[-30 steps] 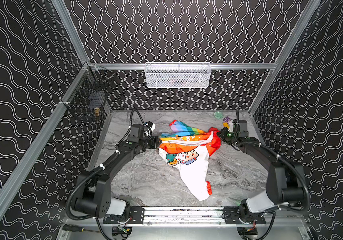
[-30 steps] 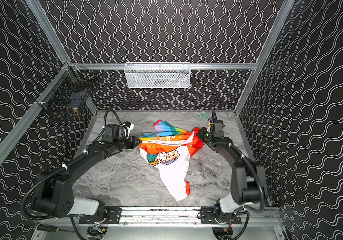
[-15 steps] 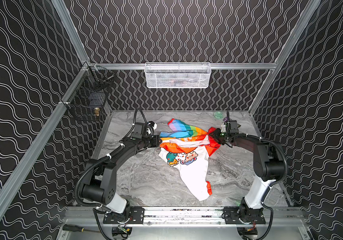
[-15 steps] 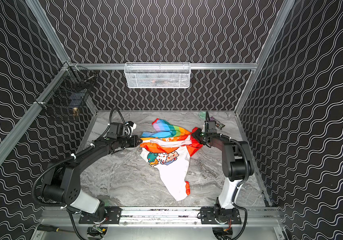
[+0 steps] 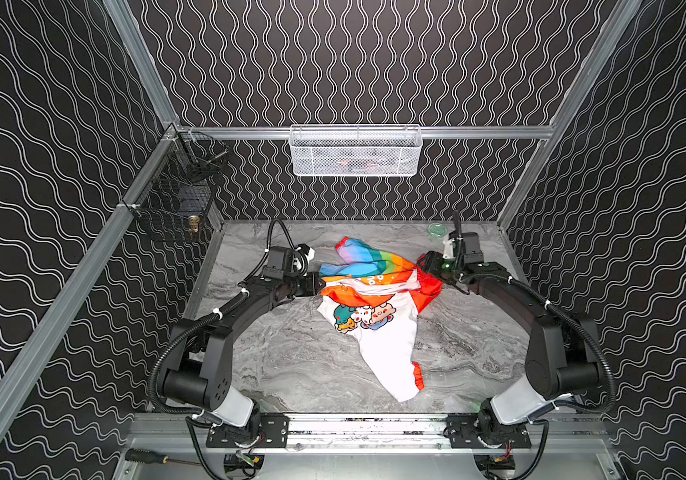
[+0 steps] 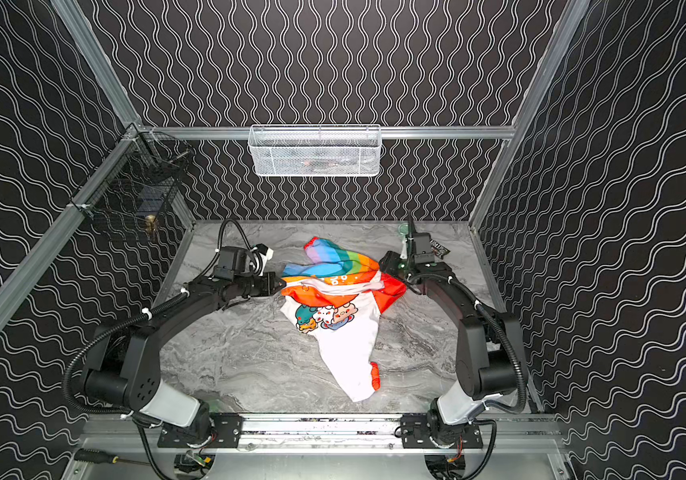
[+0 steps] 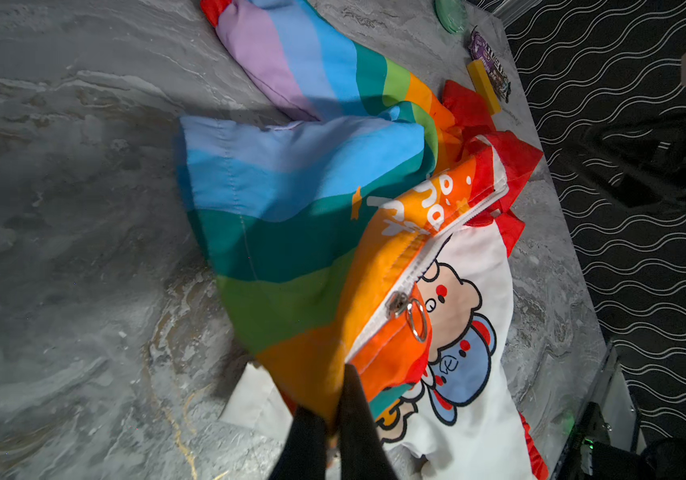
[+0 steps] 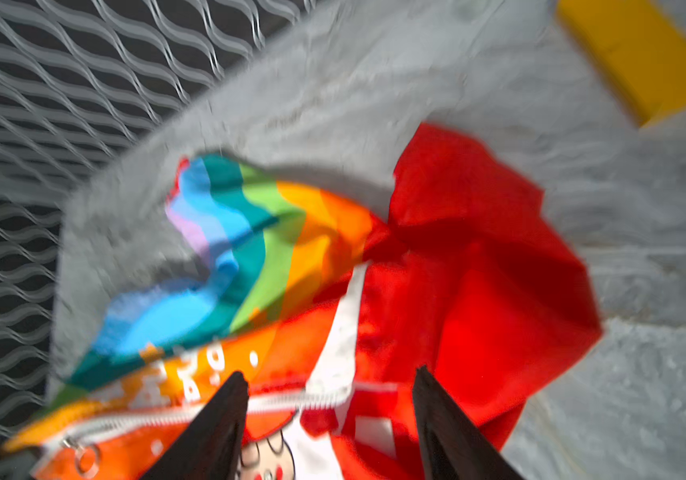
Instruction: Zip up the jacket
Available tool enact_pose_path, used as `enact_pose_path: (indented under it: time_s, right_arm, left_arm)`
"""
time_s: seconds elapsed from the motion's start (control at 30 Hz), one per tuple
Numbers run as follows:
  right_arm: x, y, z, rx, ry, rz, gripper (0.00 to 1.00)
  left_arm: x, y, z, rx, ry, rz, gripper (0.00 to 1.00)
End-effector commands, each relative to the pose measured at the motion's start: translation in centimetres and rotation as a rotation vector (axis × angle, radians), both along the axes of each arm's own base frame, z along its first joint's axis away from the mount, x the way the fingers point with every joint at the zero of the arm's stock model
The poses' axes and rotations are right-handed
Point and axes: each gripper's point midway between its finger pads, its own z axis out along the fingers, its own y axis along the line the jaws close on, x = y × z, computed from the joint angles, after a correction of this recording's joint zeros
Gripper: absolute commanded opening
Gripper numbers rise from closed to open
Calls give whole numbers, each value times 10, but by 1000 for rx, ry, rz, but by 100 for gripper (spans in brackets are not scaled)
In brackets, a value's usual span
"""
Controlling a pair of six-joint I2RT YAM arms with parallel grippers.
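Note:
The rainbow-striped jacket point(image 5: 368, 299) point(image 6: 333, 291) lies crumpled at the middle back of the table, with its white cartoon-printed front half facing up. My left gripper point(image 5: 319, 286) point(image 6: 282, 284) point(image 7: 339, 395) is shut on the orange bottom hem point(image 7: 312, 374) at the zipper's foot. The silver slider with its ring pull point(image 7: 399, 303) point(image 8: 79, 451) sits low on the white zipper, just ahead of that grip. My right gripper point(image 5: 424, 262) point(image 6: 385, 262) point(image 8: 331, 372) stands open over the zipper's top end by the red hood point(image 8: 478, 257), with nothing pinched between the jaws.
A green lid point(image 5: 437, 228), a yellow block point(image 7: 483, 85) and a snack wrapper point(image 7: 491, 62) lie at the back right corner. A white mesh basket point(image 5: 356, 151) hangs on the back rail, and a black wire basket point(image 5: 179, 199) on the left rail.
My right gripper has gone from shut to open, letting go of the jacket's red collar end, and its arm has shifted. The left gripper keeps its hold on the hem.

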Motion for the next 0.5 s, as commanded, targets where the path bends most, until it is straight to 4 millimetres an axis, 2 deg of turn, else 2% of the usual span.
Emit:
enact_pose_path:
  time_s: [0.0,0.13,0.2,0.47]
  right_arm:
    - [-18,6,-18,-178,63,91,70]
    - [-19,10,-33,-250,94,122,79]
    - [-18,11,-41,-264,110,131,78]
    - [-23,23,-62,-308,142,188,60]
  left_arm:
    - [2,-4,8,-22,-29,-23,0]
    - [4,-7,10,-37,-24,-27,0]
    - [4,-8,9,-41,-21,-29,0]
    - [2,-8,11,-46,-22,-32,0]
